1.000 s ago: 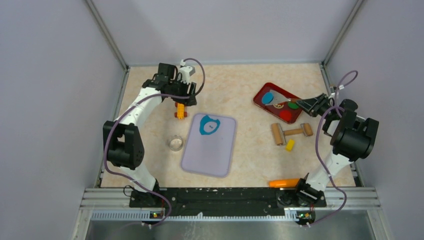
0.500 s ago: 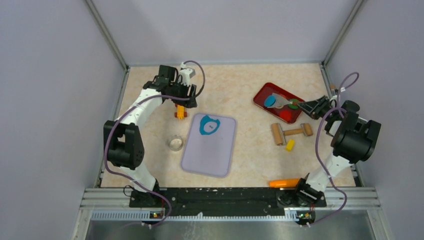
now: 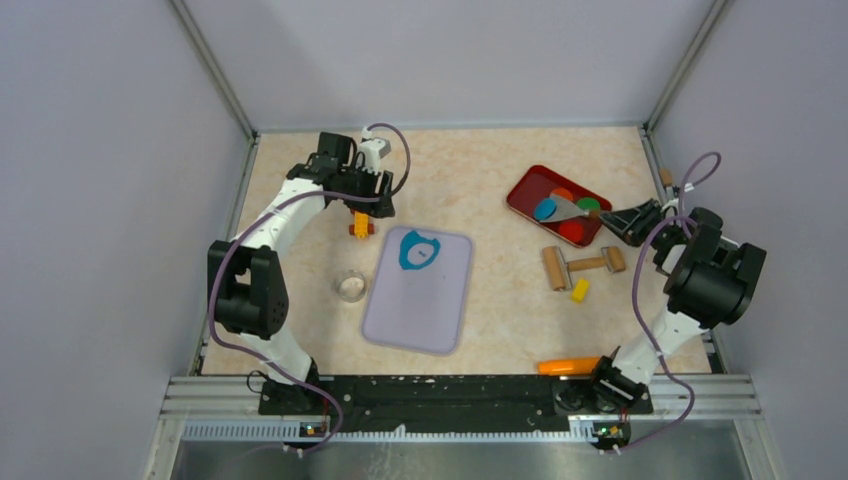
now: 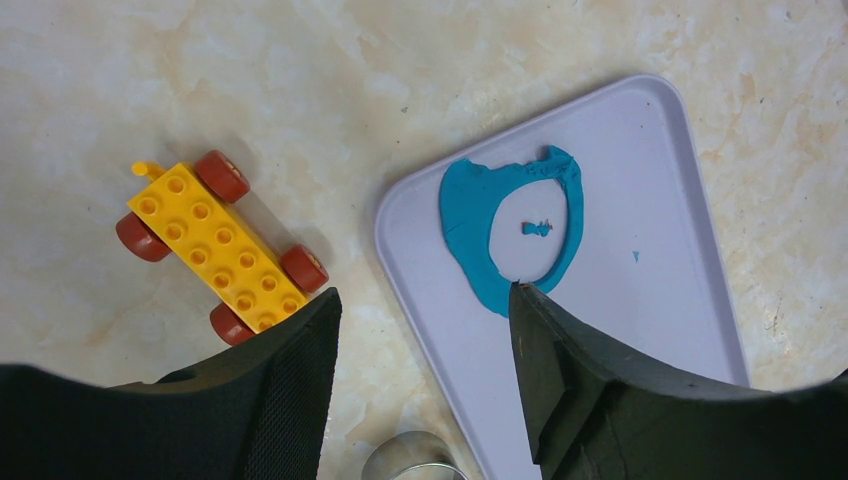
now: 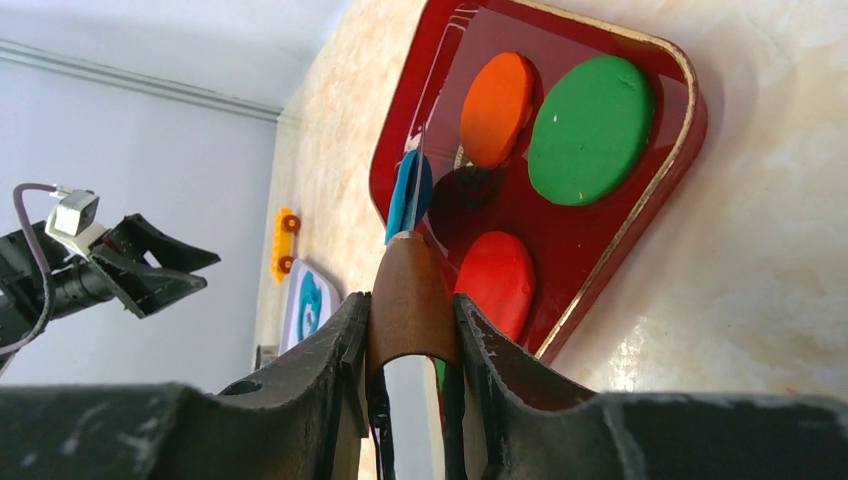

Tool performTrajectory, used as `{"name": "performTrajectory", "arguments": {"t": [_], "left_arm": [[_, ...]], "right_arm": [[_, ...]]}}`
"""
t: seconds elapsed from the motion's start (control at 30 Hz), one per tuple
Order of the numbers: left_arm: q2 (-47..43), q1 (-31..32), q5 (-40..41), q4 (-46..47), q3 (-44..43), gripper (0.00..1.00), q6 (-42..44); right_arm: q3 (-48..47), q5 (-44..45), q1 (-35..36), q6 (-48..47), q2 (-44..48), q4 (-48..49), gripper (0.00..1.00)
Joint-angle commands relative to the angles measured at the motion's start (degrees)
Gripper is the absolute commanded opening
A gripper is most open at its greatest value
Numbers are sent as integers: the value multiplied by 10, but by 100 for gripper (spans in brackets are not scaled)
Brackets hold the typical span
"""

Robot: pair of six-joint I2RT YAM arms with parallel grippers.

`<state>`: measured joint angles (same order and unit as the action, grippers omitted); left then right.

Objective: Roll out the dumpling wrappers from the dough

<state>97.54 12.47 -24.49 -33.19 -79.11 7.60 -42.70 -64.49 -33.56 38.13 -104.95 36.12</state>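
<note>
A flattened teal dough (image 3: 405, 252) patch with a round hole cut from it lies at the far end of the lavender mat (image 3: 420, 305). My left gripper (image 3: 363, 200) hangs open above the table beside the mat's far left corner; the dough (image 4: 472, 225) shows just past its fingertips (image 4: 322, 305). My right gripper (image 3: 620, 217) is shut on the brown handle of a metal spatula (image 5: 408, 270). One teal dumpling wrapper (image 3: 545, 209) rests on the spatula's blade over the red tray (image 3: 523, 185). The right wrist view shows this wrapper (image 5: 410, 195) edge-on.
The red tray (image 5: 690, 110) holds orange (image 5: 497, 108), green (image 5: 590, 128) and red (image 5: 495, 275) discs. A yellow toy car (image 4: 220, 245) sits left of the mat. A metal ring cutter (image 3: 351, 287), a wooden roller (image 3: 583, 265), a yellow piece (image 3: 579, 290) and an orange tool (image 3: 568, 366) lie around.
My right gripper has sunk a little and shifted slightly toward the near side, keeping the spatula and wrapper over the tray. The left arm has barely moved.
</note>
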Motion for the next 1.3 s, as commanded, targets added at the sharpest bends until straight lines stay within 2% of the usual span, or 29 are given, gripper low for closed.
{"name": "performTrajectory", "arguments": {"t": [0.0,0.1,0.33,0.47,0.83,1.07,1.27], "left_arm": [[-12,2,-11,20,1,66,-4],[-11,2,-11,22,0,66,-5],[-6,2,-18,33,7,66,-14],[-2,2,-21,40,10,66,-19],[-3,2,-27,55,24,66,-28],[-4,2,-29,59,29,66,-32],[-2,2,-29,59,27,67,-34]], "right_arm": [[2,-6,-5,-42,35,-21,0],[0,2,-5,-71,47,-66,0],[-39,56,-5,-198,84,-249,0],[-64,80,-5,-231,94,-318,0],[-110,106,10,-269,112,-391,0],[-151,151,55,-348,125,-463,0],[-196,168,73,-364,109,-498,0]]}}
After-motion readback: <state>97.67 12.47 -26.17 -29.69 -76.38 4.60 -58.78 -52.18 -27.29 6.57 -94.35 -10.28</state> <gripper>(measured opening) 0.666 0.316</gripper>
